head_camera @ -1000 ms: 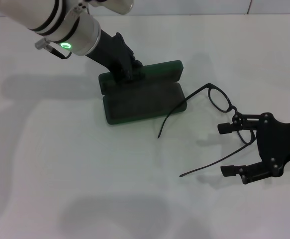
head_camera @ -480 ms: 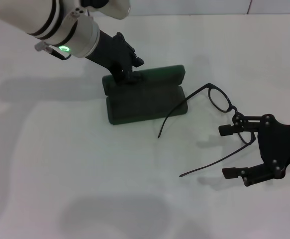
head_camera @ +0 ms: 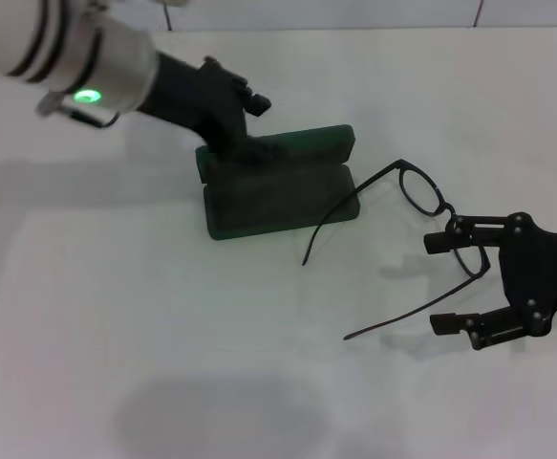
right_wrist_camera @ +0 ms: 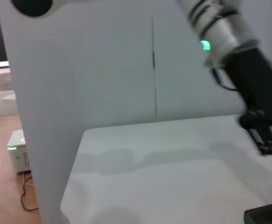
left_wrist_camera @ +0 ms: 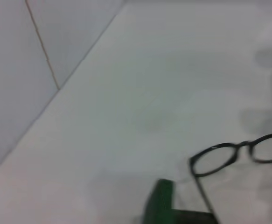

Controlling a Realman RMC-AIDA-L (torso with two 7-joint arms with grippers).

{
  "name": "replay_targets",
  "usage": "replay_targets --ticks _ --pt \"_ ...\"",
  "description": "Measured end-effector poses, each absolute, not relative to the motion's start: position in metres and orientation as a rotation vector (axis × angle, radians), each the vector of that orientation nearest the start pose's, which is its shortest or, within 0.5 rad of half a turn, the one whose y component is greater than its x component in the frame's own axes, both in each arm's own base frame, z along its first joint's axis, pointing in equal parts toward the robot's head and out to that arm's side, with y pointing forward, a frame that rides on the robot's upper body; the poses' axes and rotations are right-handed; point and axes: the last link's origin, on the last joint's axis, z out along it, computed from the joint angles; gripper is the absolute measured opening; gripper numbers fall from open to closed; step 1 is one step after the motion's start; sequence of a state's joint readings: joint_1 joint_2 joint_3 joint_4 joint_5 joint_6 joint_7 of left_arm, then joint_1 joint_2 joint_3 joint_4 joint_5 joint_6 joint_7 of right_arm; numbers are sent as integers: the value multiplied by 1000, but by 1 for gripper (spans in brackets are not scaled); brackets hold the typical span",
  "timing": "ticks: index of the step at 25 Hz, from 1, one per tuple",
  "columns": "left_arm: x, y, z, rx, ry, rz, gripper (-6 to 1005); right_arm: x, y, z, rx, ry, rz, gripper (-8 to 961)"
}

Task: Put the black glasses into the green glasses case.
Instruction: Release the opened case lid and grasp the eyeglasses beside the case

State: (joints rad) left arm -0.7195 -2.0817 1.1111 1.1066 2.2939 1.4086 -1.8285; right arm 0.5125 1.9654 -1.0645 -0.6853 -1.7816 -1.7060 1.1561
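The green glasses case (head_camera: pixel 278 191) lies open at the table's middle, its lid (head_camera: pixel 302 145) standing behind the dark lining. My left gripper (head_camera: pixel 251 124) is at the lid's back left corner with its fingers spread, one fingertip (head_camera: pixel 257 100) raised off the case. The black glasses (head_camera: pixel 421 189) lie unfolded to the right of the case, one temple arm (head_camera: pixel 331 215) resting across the case's right end. My right gripper (head_camera: pixel 440 284) is open, its fingers on either side of the near lens and the near temple arm (head_camera: pixel 402 314). The left wrist view shows the glasses (left_wrist_camera: pixel 219 156) and a case corner (left_wrist_camera: pixel 161 200).
The white tabletop (head_camera: pixel 163 335) spreads around the case and glasses. A pale wall (left_wrist_camera: pixel 14 70) meets the table behind the case. The right wrist view shows my left arm (right_wrist_camera: pixel 229 42), the table's edge (right_wrist_camera: pixel 80 140), and a small box (right_wrist_camera: pixel 18 151) on the floor.
My left gripper's fingers have spread apart and come off the lid, and the arm has drawn back to the left. The case slid slightly right. The right gripper has barely moved.
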Motion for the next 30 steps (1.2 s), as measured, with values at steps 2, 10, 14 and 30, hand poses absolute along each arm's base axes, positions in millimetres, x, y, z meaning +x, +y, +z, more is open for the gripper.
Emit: replay_targets --ticks 2,10,14,30 --pt "-169 386 12 -2847 -320 -64 480 240 311 11 -3015 86 683 873" --pt "-252 318 28 -2815 -394 -312 831 231 336 44 -2923 388 648 873" --pt "-276 290 31 -2824 -473 -340 884 214 357 70 -2894 644 522 873" --pt "-292 271 21 -2954 -455 -339 894 150 431 58 -2514 1467 -377 853"
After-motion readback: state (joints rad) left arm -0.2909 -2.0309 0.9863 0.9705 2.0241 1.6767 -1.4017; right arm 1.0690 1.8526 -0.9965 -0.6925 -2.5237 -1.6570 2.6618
